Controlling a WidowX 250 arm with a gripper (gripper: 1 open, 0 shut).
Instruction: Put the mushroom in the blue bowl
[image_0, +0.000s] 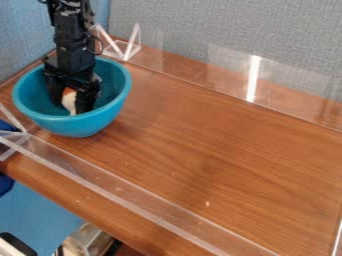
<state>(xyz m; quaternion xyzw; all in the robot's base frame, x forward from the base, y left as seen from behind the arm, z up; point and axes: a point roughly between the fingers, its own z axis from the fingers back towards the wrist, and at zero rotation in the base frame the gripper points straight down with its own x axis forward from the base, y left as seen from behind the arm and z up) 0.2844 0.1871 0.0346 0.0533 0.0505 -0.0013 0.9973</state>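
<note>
Arm: a black robot arm is seen coming down from the top left of the view, with its gripper (70, 97) pointed straight down into the blue bowl (112, 100).
Gripper state: the black fingers are only slightly apart, one on each side of the mushroom (68, 100); no squeeze on it can be made out, though the exact gap at the tips is too small to be judged.
Mushroom: a small cream-white shape is spotted between the fingers, low inside the bowl; only the pale stem is shown clearly, and the brown cap is mostly hidden by the fingers.
Mushroom contact: whether it is resting on the bowl's floor or leaning on a finger cannot be told.
Blue bowl: a large round turquoise bowl is set at the left end of the wooden table (227, 140), near its left edge, and it is standing upright.
Table: a brown wood-grain top is bordered by a clear acrylic wall (254, 75) along the back and a clear rail along the front edge.
Background: a blue-grey textured wall is seen behind the table, and a small white frame-like object (123, 44) is placed at the back, just beyond the bowl.
</note>
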